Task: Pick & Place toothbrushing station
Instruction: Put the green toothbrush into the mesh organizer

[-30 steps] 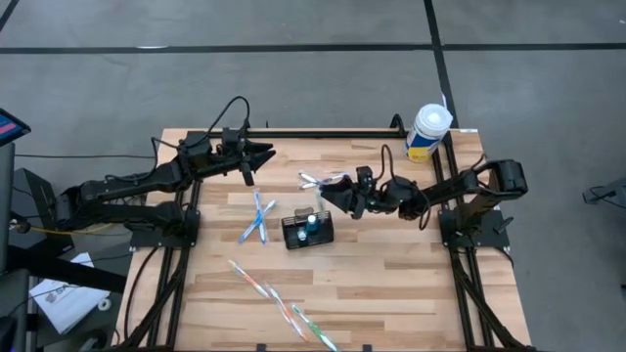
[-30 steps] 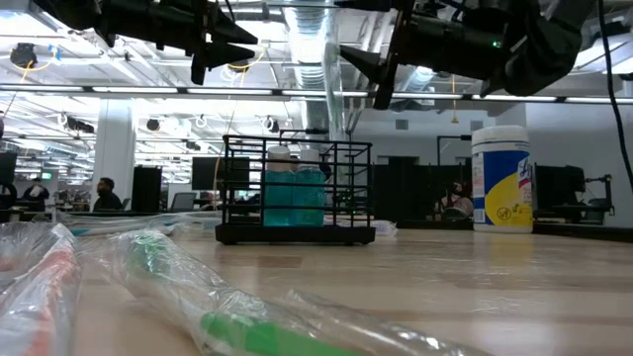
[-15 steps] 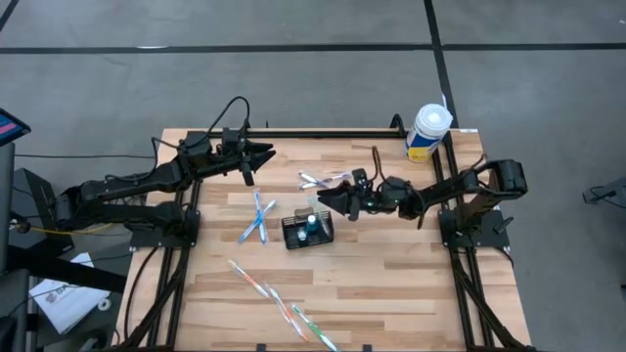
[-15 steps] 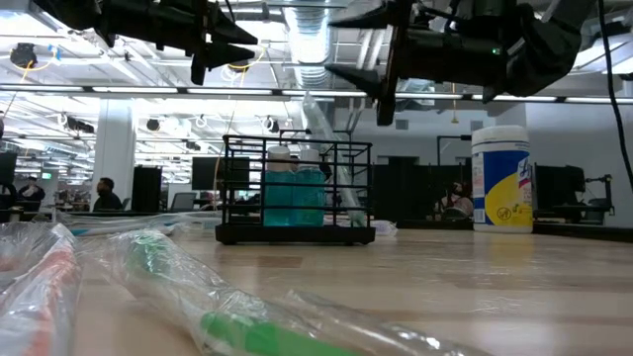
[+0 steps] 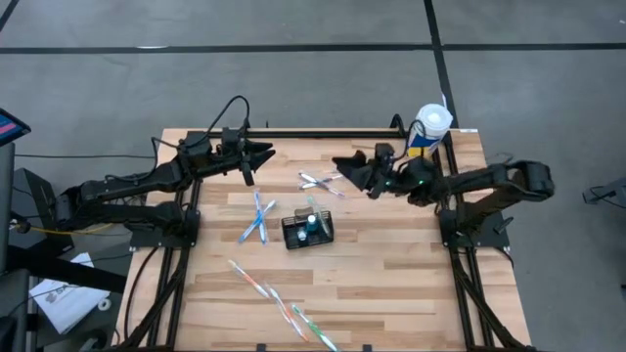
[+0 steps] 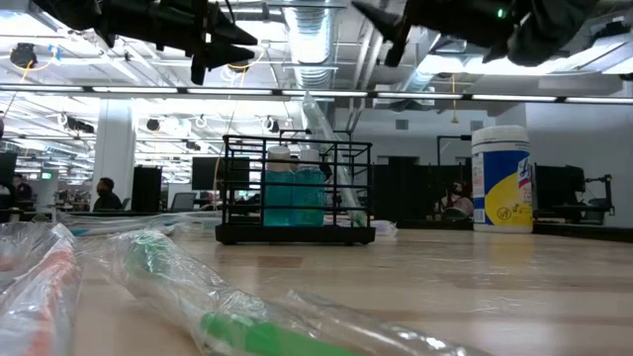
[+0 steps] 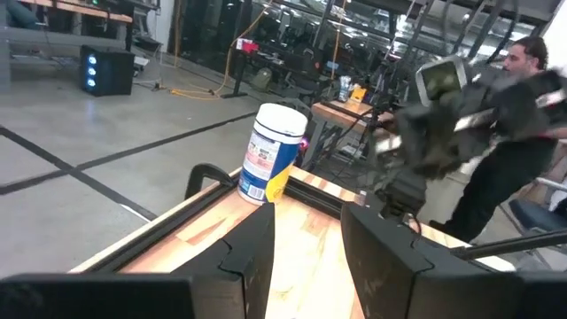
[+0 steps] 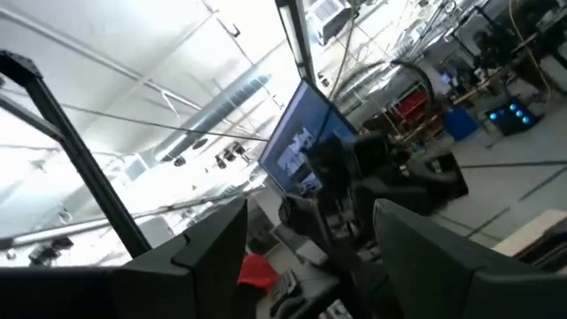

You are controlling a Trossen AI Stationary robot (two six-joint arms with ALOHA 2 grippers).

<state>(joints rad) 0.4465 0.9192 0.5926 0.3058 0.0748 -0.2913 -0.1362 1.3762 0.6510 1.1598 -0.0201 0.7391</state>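
High view: black mesh organiser basket [image 5: 308,230] sits near the table [image 5: 391,284] centre, a teal item inside and a wrapped toothbrush leaning out of it. Left gripper [image 5: 266,152] hovers at the far left part of the table, fingers parted, nothing held. Right gripper [image 5: 339,164] is raised over the far side, well apart from the basket, near the white-and-yellow wipes tub [image 5: 427,132]; fingers spread wide, empty. Loose wrapped toothbrushes [image 5: 256,217] lie left of the basket, more near the front edge. Low view: basket [image 6: 295,193] stands upright on the table with both grippers high above it; the wipes tub [image 6: 502,179] is to its right, a wrapped green toothbrush [image 6: 237,321] close to the lens. Left wrist view: two dark fingers [image 7: 248,252] apart with nothing between; tub [image 7: 272,152] and right arm ahead; a person, blurred, possibly standing behind. Right wrist view: fingers [image 8: 213,244] wide apart, pointing up at the ceiling; basket not visible.
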